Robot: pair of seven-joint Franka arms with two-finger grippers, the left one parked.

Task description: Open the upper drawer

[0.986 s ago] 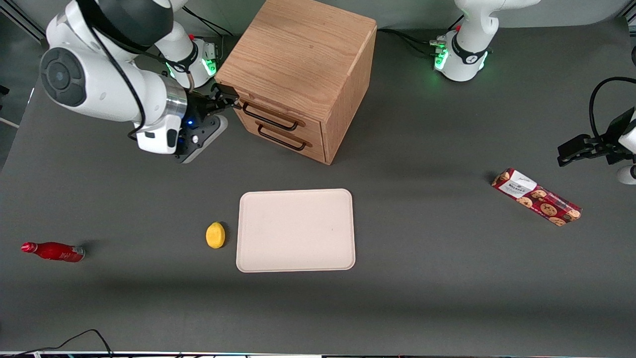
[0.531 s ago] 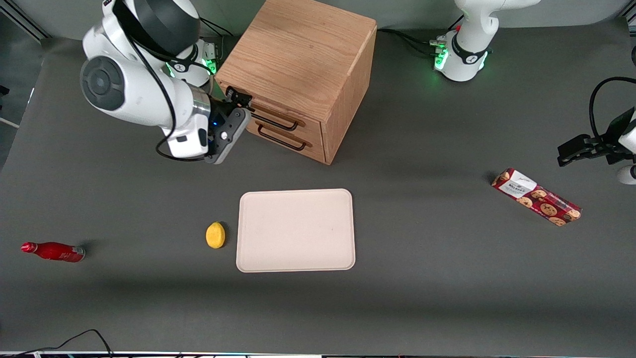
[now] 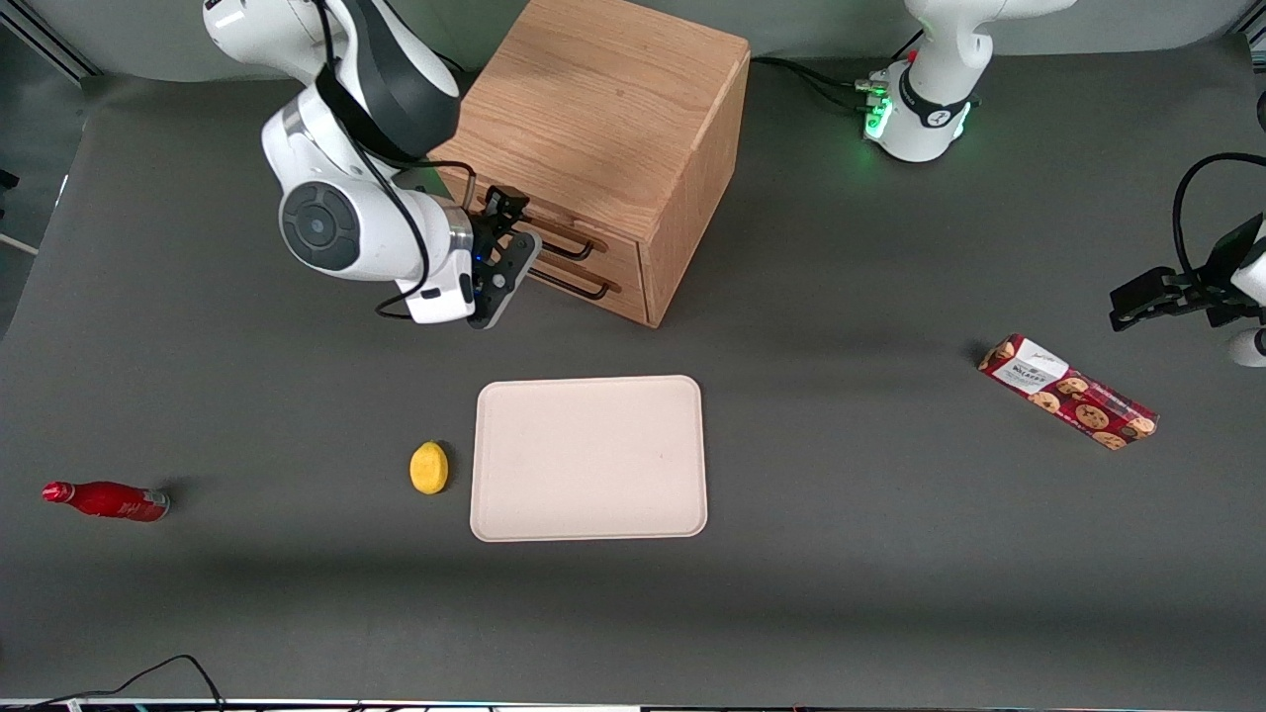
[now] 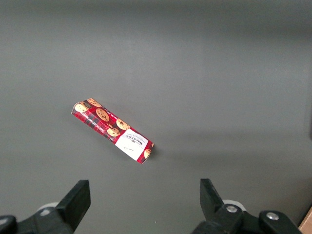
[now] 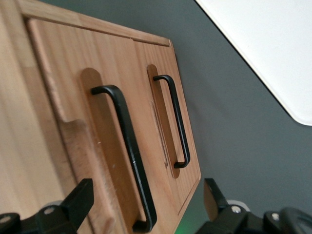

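Note:
The wooden cabinet (image 3: 593, 109) stands at the back of the table. Its upper drawer (image 3: 615, 249) is shut, with a thin black wire handle (image 3: 569, 240); the lower drawer (image 3: 621, 297) sits under it. My gripper (image 3: 506, 210) is open right in front of the upper drawer, at the end of its handle nearer the working arm. In the right wrist view the upper handle (image 5: 127, 151) runs between the spread fingers (image 5: 80, 197) of the gripper (image 5: 147, 192), which do not touch it. The lower handle (image 5: 176, 122) shows beside it.
A cream tray (image 3: 588, 458) lies nearer the front camera than the cabinet, with a yellow lemon (image 3: 428, 467) beside it. A red bottle (image 3: 107, 500) lies toward the working arm's end. A cookie box (image 3: 1068, 392) lies toward the parked arm's end, also in the left wrist view (image 4: 112, 131).
The arm has swung along the cabinet's front, from its corner to in front of the upper handle. The wrist has turned. The drawer has not moved.

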